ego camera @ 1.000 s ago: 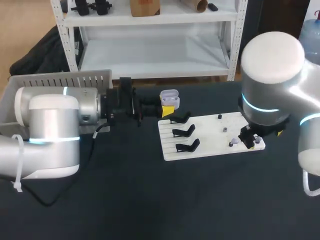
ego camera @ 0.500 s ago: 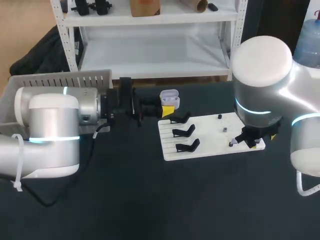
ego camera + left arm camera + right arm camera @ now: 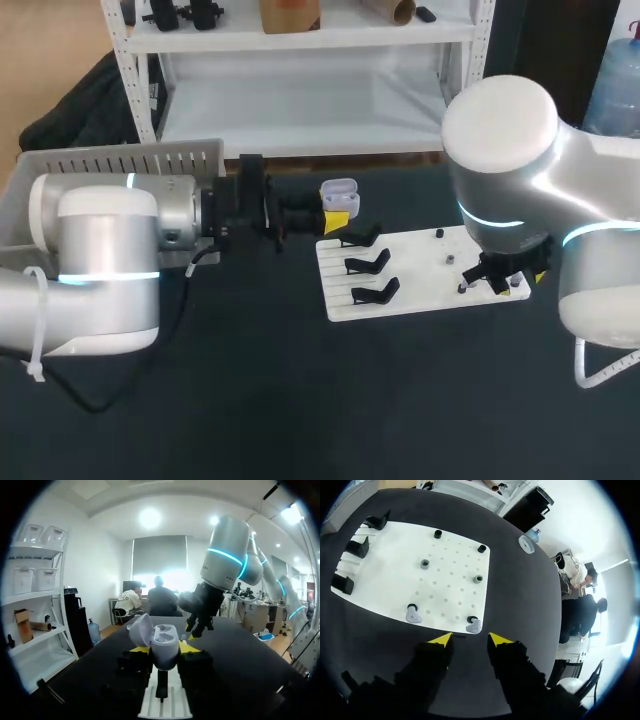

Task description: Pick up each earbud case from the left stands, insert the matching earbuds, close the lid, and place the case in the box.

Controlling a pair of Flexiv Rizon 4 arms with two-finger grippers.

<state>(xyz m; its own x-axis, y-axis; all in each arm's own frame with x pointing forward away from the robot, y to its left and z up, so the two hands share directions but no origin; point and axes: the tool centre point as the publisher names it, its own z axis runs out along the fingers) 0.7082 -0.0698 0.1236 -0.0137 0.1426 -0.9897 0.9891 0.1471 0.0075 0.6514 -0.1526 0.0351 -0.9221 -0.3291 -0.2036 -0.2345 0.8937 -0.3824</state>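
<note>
Case (image 3: 340, 188) first: it is up off the table (image 3: 300, 400), and my left claw (image 3: 164, 653) is clenched on it. One yellow tip presses on each side of the case. Its lid (image 3: 141, 629) is flipped open and leans back. The case looks empty.

The case hangs by the far left corner of the white board (image 3: 420, 300). Three black stands (image 3: 367, 263) sit in a row along the left side of that board. The case is just past the far one and is not touching it.

My left arm comes in low and flat across the table. The grey box (image 3: 120, 158) is behind that arm, at the far left of the table.

My right claw (image 3: 469, 640) is over the near right edge of the board. Its fingers are spread apart and there is nothing between them. Two small pale earbuds (image 3: 412, 614) stand on that near part of the board. One of them is just ahead of the gap between the right claw's tips, but the tips do not touch it. Four little dark pegs (image 3: 425, 564) stand farther up the board.
</note>
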